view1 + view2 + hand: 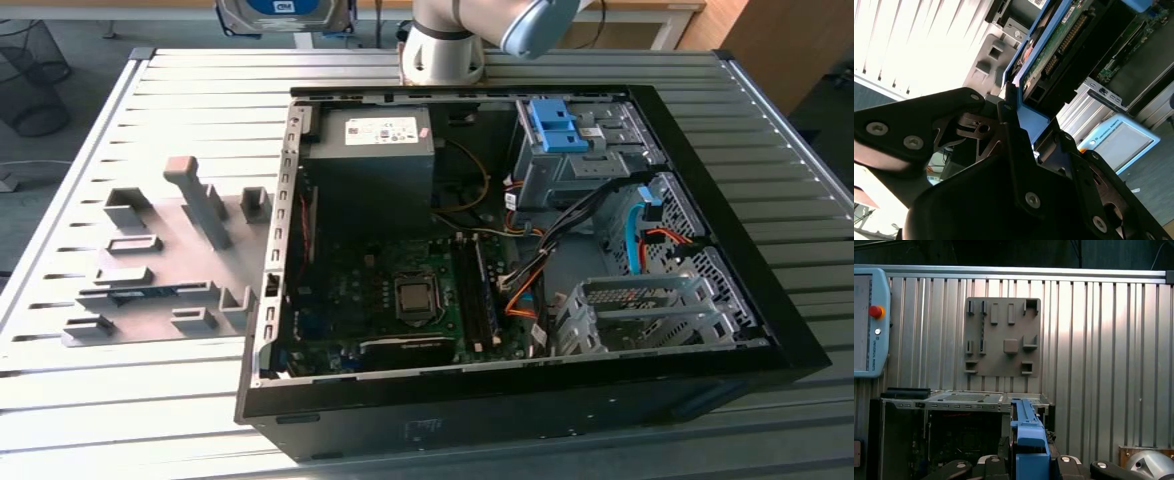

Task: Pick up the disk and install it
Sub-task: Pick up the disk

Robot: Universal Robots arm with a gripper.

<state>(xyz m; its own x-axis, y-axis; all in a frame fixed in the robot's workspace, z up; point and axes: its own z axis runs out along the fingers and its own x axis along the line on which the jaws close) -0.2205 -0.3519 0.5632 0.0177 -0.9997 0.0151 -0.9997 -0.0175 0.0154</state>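
The disk (1054, 47) is held edge-on, showing its green circuit board inside the bright blue caddy. My gripper (1030, 119) is shut on one end of the caddy, a black finger on either side. In the first wrist view the disk (1024, 420) rises as a narrow blue strip from the gripper (1026, 456), high above the table. The open computer case (534, 260) lies on its side, with a grey metal drive bay (574, 175) at its far right corner under a fixed blue bracket (561, 125).
A grey fixture plate (160, 260) with several raised holders lies on the slatted metal table (174, 100), at the exterior view's left of the case. The arm's base (447, 50) stands behind the case. A teach pendant (869, 325) hangs beside the table.
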